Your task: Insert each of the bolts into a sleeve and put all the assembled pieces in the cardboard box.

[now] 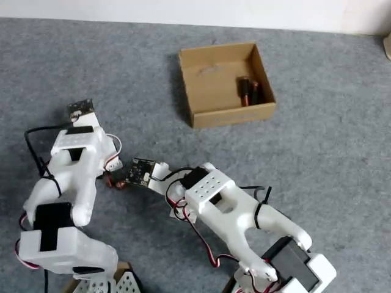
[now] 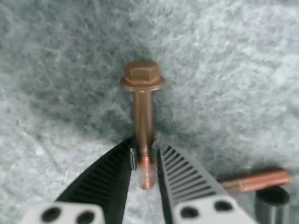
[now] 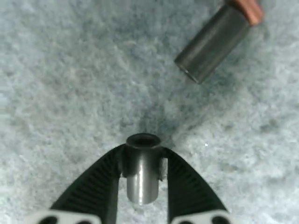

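I see my left gripper point(image 2: 145, 147) pinching a bolt point(image 2: 142, 102) by its thread, my right gripper point(image 3: 142, 156) pinching a sleeve point(image 3: 141, 182), cardboard box point(image 1: 232, 115) far on the worktop point(image 1: 336, 152)

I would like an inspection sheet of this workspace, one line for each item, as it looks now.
surface: grey felt-like mat.
job's things: open cardboard box with assembled pieces inside; copper bolt; dark sleeve; second sleeve lying on the mat, copper at one end.
clutter: nothing seen.
end effectors: left end effector shut on the bolt's threaded end; right end effector shut on the dark sleeve.
cables: red, black and white wires loose along one arm.
surroundings: pale wall behind the mat.
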